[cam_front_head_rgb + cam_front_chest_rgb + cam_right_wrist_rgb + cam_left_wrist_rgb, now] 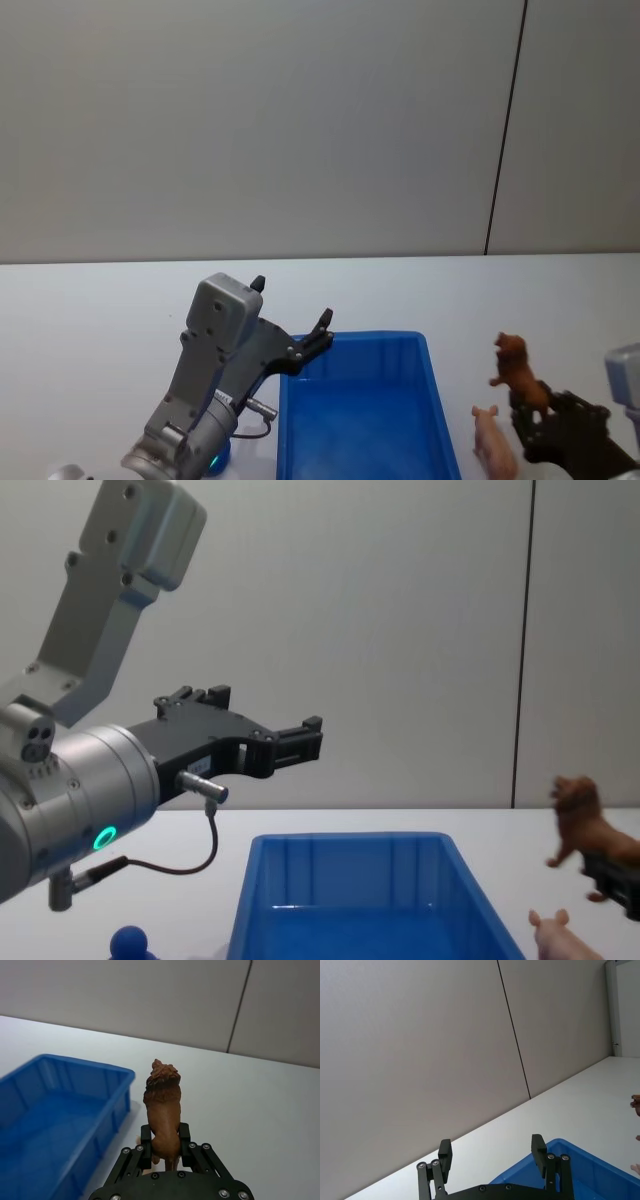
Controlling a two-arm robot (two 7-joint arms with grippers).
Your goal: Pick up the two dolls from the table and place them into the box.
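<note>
While the right gripper (pixel 164 1139) clenches the brown doll (pixel 162 1102) between its 2 fingers, just right of the box (pixel 355 338), the pink doll (pixel 492 435) sits on the table (pixel 100 300) beside the box's right wall. The left gripper (pixel 492 1152) hangs spread and empty above the box's left rim.

A plain grey wall (pixel 250 120) stands at the back, matte and unmarked. A thin dark seam (pixel 505 125) runs down it from top to bottom, leaning slightly. It splits the wall into a wide panel left of the seam and a narrower panel (pixel 580 120) right of it, both the same grey. In the left wrist view, well beyond the seam, a pale upright frame (pixel 611 1005) ends the wall. In the chest view, far left of the seam and below its foot, sits a small rounded blue object (pixel 129 942); what it is cannot be told
</note>
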